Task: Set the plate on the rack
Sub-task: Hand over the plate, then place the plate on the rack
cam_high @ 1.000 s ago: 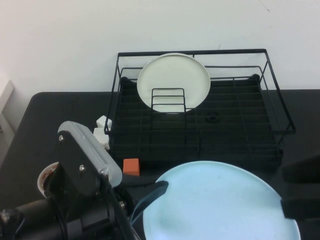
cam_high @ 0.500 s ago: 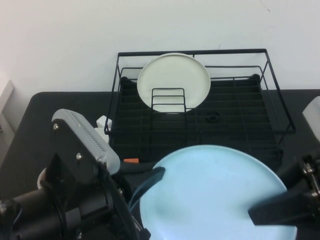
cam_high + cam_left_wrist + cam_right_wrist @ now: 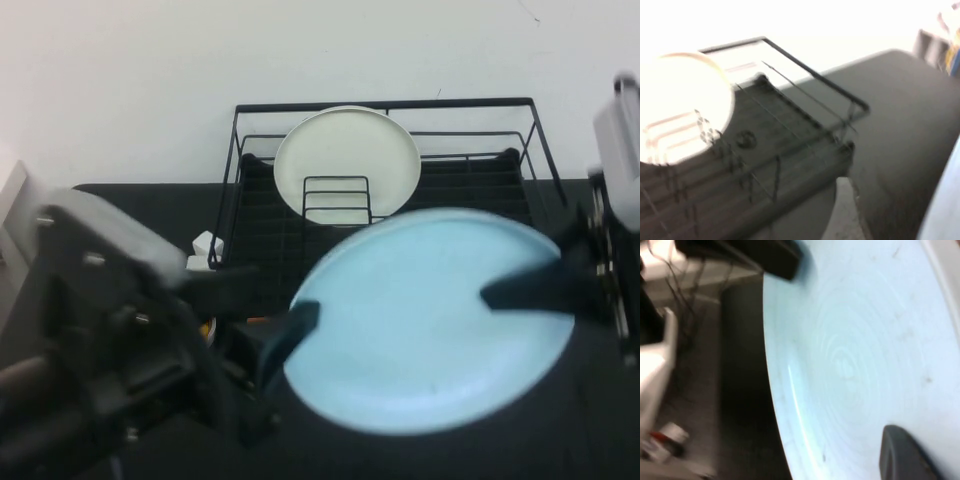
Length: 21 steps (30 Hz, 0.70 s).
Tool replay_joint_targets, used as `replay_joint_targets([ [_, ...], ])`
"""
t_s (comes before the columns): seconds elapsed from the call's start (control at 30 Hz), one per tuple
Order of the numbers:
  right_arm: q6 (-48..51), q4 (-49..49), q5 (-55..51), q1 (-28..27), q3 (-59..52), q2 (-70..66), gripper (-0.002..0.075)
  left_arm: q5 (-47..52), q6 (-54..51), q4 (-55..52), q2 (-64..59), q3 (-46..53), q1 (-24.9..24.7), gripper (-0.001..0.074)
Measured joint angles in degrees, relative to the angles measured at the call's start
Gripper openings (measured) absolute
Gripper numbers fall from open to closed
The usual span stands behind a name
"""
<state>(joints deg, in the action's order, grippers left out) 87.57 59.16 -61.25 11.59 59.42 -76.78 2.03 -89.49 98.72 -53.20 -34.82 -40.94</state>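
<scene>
The pale light-blue plate [image 3: 420,330] hangs in the air in front of the black wire rack [image 3: 480,215], its far rim overlapping the rack's front. My right gripper [image 3: 510,290] reaches in from the right and is shut on the plate's right rim. In the right wrist view one dark finger [image 3: 905,455] lies flat on the plate's face [image 3: 850,355]. My left gripper [image 3: 285,340] sits at the plate's left rim and is open. In the left wrist view one pale finger [image 3: 842,212] stands well apart from the plate's edge [image 3: 945,200].
A cream-white plate [image 3: 347,150] stands upright against dividers at the rack's back left, also seen in the left wrist view [image 3: 675,100]. Small white blocks [image 3: 205,245] lie on the black table left of the rack. A white wall rises behind.
The plate has moved back toward the rack. The right gripper came in from the right and closed on its rim. The left gripper's jaws have opened.
</scene>
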Motion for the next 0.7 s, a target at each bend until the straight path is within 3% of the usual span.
replay_joint_targets([
  [0.17, 4.1, -4.0, -0.3, 0.3, 10.9, -4.4, 0.0128, -6.5, 3.3, 0.4, 7.2, 0.0, -0.2, 0.0421],
  [0.23, 4.8, -4.7, -0.5, 0.3, 15.7, -7.3, 0.0128, -9.3, 3.8, 0.7, 10.4, 0.0, -0.2, 0.0328],
  [0.3, 5.3, -4.9, -0.5, 0.3, 21.2, -10.9, 0.0128, -12.1, 4.0, 0.9, 13.6, 0.0, -0.2, 0.0178],
  [0.4, 6.8, -4.9, -0.7, 0.3, 29.7, -16.6, 0.0128, -16.6, 4.1, 1.1, 17.7, 0.0, -0.2, 0.0055],
  [0.6, 10.0, -1.5, -0.7, 0.3, 44.7, -29.4, 0.0127, -27.8, 8.7, 1.9, 23.7, 5.8, -0.2, 0.0004],
  [0.7, 12.5, 2.8, -0.2, 0.3, 51.2, -35.8, 0.0127, -28.3, 10.9, 2.3, 26.3, 9.6, -0.2, 0.0000],
])
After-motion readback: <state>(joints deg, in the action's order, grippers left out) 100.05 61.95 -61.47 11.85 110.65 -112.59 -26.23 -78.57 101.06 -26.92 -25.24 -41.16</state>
